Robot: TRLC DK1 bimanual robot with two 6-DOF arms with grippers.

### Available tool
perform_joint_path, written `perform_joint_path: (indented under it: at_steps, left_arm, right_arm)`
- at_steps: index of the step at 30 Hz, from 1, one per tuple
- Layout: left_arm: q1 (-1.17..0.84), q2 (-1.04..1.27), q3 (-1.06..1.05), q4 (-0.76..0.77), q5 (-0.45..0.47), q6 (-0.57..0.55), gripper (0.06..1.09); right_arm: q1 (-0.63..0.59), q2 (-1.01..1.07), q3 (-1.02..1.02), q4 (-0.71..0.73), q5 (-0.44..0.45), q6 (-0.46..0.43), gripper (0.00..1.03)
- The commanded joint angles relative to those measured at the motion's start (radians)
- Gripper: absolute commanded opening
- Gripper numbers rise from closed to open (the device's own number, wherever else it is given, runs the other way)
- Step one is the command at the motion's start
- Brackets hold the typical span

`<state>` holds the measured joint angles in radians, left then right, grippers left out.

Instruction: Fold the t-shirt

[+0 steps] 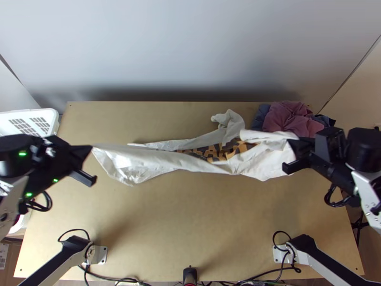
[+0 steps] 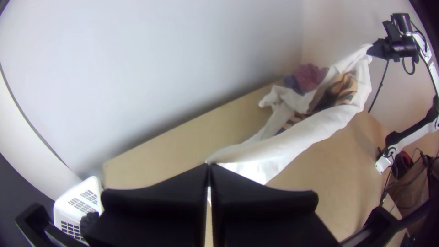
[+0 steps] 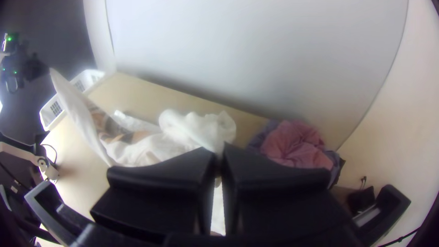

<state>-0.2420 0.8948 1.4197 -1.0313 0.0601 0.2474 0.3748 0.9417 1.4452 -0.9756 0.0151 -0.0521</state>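
1. Because my left gripper point(image 2: 209, 165) and right gripper point(image 3: 219, 149) each have jaws pinching the white t-shirt with orange-and-black print point(image 1: 143, 157), stretched over the light wooden surface point(image 1: 190, 224), pulling wider could slip an edge free.
2. Lowering it now might trap creases, since its far part is bunched.
3. Drifting right, I could snag the crumpled pink-and-blue cloths point(image 1: 291, 119).

Lab-like robot workstation: cables point(image 1: 107, 277) and bolted-down arm bases point(image 1: 96, 254) on a plain wooden table point(image 1: 190, 229).
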Motion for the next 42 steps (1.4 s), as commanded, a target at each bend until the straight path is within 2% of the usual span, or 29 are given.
perform_joint_path:
  at_steps: [1,7,11,21,32,42]
  left_arm:
    - [0.072,0.009,0.16,-0.012,-0.002,-0.008,0.09]
    - [0.11,0.009,0.243,-0.012,-0.002,-0.011,0.09]
    - [0.13,0.01,0.282,-0.016,-0.003,-0.003,0.09]
    - [0.168,0.029,0.374,-0.006,-0.003,0.033,0.09]
    - [0.225,0.105,0.461,0.152,-0.002,0.046,0.09]
    - [0.244,0.055,0.482,0.228,-0.003,0.075,0.09]
  right_arm:
    - [-0.059,0.035,0.11,-0.04,0.0,0.014,0.03]
    - [-0.148,0.068,0.155,-0.081,0.0,0.051,0.02]
    - [-0.123,0.058,0.199,-0.081,-0.003,0.087,0.02]
    - [-0.111,0.101,0.313,-0.094,-0.009,0.093,0.02]
    - [-0.105,0.255,0.606,-0.107,-0.012,0.101,0.02]
    - [-0.135,0.192,0.722,-0.11,-0.009,0.08,0.02]
